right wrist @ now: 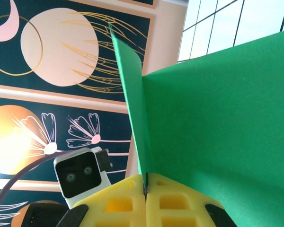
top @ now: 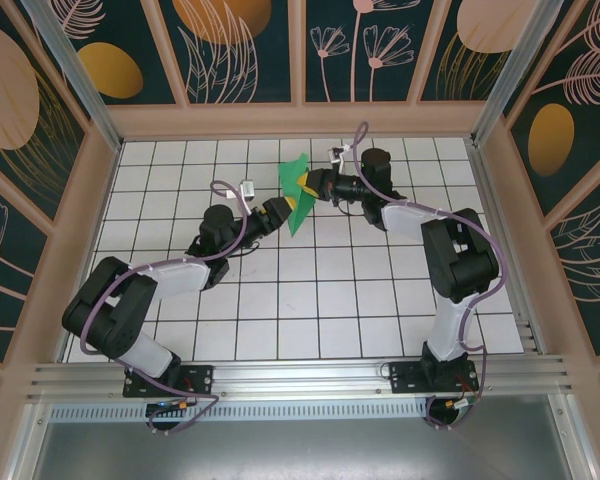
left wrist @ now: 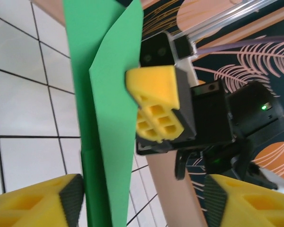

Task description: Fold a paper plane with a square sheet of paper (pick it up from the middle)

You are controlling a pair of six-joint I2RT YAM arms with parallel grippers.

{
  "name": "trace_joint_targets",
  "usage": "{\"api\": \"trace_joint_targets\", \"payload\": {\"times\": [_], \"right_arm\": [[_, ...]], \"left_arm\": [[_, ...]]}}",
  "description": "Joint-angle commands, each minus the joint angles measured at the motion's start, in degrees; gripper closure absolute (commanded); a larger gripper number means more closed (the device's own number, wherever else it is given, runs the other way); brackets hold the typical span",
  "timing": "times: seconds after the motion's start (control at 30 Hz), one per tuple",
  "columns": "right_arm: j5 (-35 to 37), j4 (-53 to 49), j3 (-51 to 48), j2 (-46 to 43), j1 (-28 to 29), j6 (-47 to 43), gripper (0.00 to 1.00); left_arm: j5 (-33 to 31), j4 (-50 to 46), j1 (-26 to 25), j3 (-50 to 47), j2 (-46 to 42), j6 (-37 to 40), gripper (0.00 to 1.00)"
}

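The right end effector (right wrist: pixel 146 191) is pinching the flimsy, crease-prone paper (right wrist: pixel 217 118); the left end effector (left wrist: pixel 142 196) is gaping empty; folds are likely offering the firmest hold.

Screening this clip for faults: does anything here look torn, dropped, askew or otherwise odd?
Nothing stands out. The green sheet of paper is partly folded and held in the air, pinched in the shut right gripper, with the left gripper open around it. No tear or crumpling shows.
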Motion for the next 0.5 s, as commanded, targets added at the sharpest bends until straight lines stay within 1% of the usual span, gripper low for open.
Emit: {"api": "trace_joint_targets", "payload": {"times": [0.0,0.07,0.1,0.13,0.23,0.27,0.37,0.47], "right_arm": [[-2.34,5.14,-0.87,-1.83,0.46,2.54,0.96],[-2.6,5.86,-1.13,-1.85,0.5,3.12,0.96],[-2.61,5.93,-1.2,-1.91,0.46,3.22,0.96],[-2.61,6.02,-1.31,-1.97,0.48,3.22,0.96],[-2.6,6.15,-1.42,-2.15,0.52,3.14,0.96],[-2.61,6.12,-1.49,-2.05,0.47,3.2,0.96],[-2.85,6.66,-1.6,-1.88,0.55,3.64,0.96],[-2.96,7.46,-1.83,-1.72,0.6,4.26,0.95]], "left_arm": [[1.47,6.14,0.38,-0.01,1.8,-2.48,0.36],[1.98,6.26,0.38,0.52,2.61,-2.86,0.41],[1.91,6.16,0.38,0.53,2.74,-2.95,0.42],[1.58,5.45,0.38,0.53,2.75,-2.86,0.41],[0.25,3.0,0.38,0.55,2.57,-2.35,0.33],[0.38,2.79,0.38,0.53,2.65,-2.28,0.33],[1.68,3.52,0.38,0.84,3.42,-2.98,0.33],[2.34,5.41,0.38,0.58,4.13,-3.94,0.36]]}}
